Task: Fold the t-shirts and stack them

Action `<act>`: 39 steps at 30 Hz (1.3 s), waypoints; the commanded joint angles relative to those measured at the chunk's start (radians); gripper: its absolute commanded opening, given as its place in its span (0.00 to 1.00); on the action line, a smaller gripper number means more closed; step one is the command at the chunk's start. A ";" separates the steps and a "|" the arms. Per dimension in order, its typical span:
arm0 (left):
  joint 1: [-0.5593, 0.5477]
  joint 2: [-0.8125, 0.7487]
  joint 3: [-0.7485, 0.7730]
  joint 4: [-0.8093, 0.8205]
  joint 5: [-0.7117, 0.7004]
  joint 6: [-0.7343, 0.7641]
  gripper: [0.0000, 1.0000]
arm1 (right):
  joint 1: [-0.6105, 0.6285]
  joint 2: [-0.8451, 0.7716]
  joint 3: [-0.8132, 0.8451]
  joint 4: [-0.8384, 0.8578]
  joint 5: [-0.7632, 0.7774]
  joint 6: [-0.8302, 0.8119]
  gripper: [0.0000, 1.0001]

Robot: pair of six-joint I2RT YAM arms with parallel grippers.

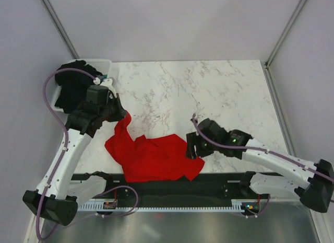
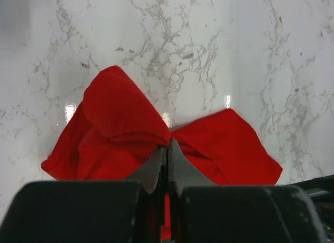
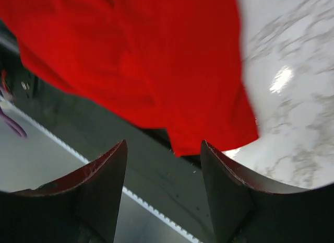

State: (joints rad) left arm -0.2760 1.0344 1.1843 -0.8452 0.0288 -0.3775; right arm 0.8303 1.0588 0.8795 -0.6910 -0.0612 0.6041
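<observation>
The red t-shirt [image 1: 151, 158] lies crumpled on the marble table [image 1: 219, 91], toward 6 o'clock from the table's middle as the top view shows it. Its near hem reaches the dark strip [image 1: 224, 181] along the table's near edge. The heap's long axis runs slantwise from about 10 o'clock to 4 o'clock. The 10 o'clock end narrows to a peak that points at the left arm's wrist, and the broader 4 o'clock end spreads flat. There is one red shirt. The black t-shirts [image 1: 72, 87] are bundled in a single dark mass at 10 o'clock on the table, spilling over one white tub [image 1: 102, 61], and I cannot tell how many make up that mass. The left gripper [image 1: 124, 116] sits at the red shirt's peak. In its wrist view its two fingers are pressed together on a fold of red cloth, which fans out to either side of the pinch. The right gripper [image 1: 192, 149] is at the shirt's 3 o'clock edge. In its wrist view its two fingers stand well apart with nothing between them, and the red hem lies just beyond their tips, toward 12 o'clock in that view.
</observation>
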 commanded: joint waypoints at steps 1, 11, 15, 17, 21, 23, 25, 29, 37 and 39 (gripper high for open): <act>0.008 -0.034 -0.055 0.083 -0.009 0.063 0.02 | 0.182 0.064 -0.082 0.163 0.043 0.178 0.66; 0.008 -0.154 -0.244 0.166 -0.064 0.098 0.02 | 0.328 0.424 0.024 0.125 0.224 0.172 0.56; 0.008 -0.194 -0.267 0.181 -0.084 0.100 0.02 | 0.328 0.553 0.070 0.111 0.254 0.132 0.36; 0.009 -0.197 -0.270 0.184 -0.095 0.098 0.02 | 0.323 0.595 0.094 0.099 0.285 0.125 0.16; 0.008 -0.200 -0.275 0.186 -0.104 0.100 0.02 | 0.265 0.635 0.115 0.068 0.342 0.086 0.00; 0.008 -0.211 -0.275 0.184 -0.115 0.100 0.02 | 0.180 0.604 0.118 0.039 0.353 0.046 0.00; 0.008 -0.220 -0.276 0.186 -0.130 0.098 0.02 | 0.040 0.541 0.147 0.004 0.365 -0.025 0.00; 0.009 -0.231 -0.279 0.186 -0.142 0.089 0.02 | -0.225 0.509 0.318 -0.033 0.393 -0.169 0.00; 0.008 -0.229 -0.285 0.187 -0.144 0.084 0.02 | -0.311 0.727 0.740 -0.117 0.170 -0.259 0.40; 0.008 -0.226 -0.285 0.187 -0.144 0.084 0.02 | -0.203 0.684 0.640 -0.101 0.175 -0.235 0.63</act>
State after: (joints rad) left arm -0.2741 0.8116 0.9054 -0.6994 -0.0982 -0.3195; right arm 0.4927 1.7546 1.5906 -0.7059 0.2146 0.3988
